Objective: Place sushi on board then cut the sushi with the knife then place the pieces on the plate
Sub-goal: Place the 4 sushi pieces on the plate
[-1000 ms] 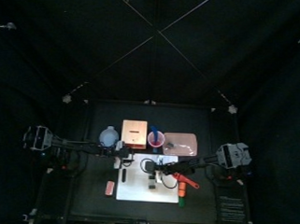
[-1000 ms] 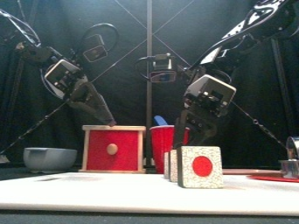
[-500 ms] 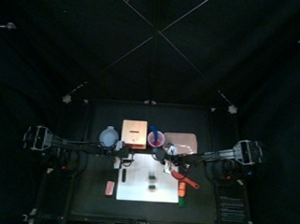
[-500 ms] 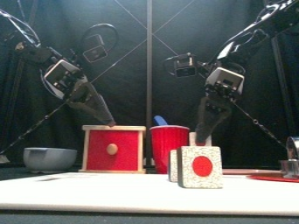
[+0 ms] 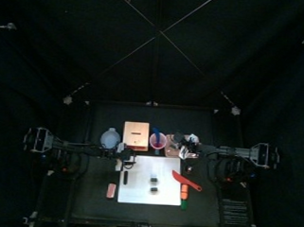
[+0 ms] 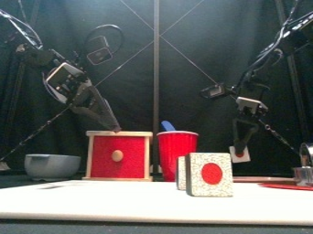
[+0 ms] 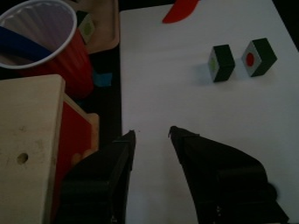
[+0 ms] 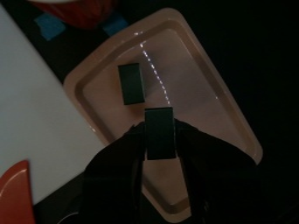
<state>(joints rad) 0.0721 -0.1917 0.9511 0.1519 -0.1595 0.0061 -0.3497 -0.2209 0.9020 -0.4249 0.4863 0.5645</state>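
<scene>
- Over the table's back right, seen from above, the right gripper (image 5: 188,151) hung above the pink tray (image 5: 179,137). The left gripper (image 5: 126,163) hovered at the left edge of the white board (image 5: 138,195). The two sushi pieces (image 5: 152,188) stood mid-board, and the red knife (image 5: 187,180) lay towards the board's right side.
- From the front, the right gripper hung clear of the table, tips pointing down, with a pale block at its tips. The two sushi pieces stood near and large on the board, well apart from it.
- The left wrist camera showed that arm's jaws spread with nothing between them. Both board pieces lay well ahead of them.
- The right wrist camera settled the matter. The jaws were pinching the held piece (image 8: 159,133) straight over the tray, just beside the laid piece (image 8: 132,83) resting there. Their long axes ran the same way. To my eye the coming move was a plain lowering onto bare tray beside its fellow, and the right arm was the one placed for it.
</scene>
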